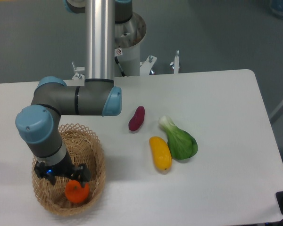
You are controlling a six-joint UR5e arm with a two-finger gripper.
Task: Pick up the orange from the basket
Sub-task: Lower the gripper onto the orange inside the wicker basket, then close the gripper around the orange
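The orange (77,193) is a small round bright-orange fruit lying inside the tan wicker basket (96,162) at the table's front left. My gripper (74,181) hangs straight down into the basket, right over the orange, with its dark fingers still above the fruit's top. The jaws are open, not closed on the orange. The orange rests low in the basket.
A yellow-orange squash-like vegetable (160,153), a green bok choy (180,140) and a purple sweet potato (136,118) lie in the table's middle. The arm's base post (100,40) stands at the back. The table's front edge runs just below the basket.
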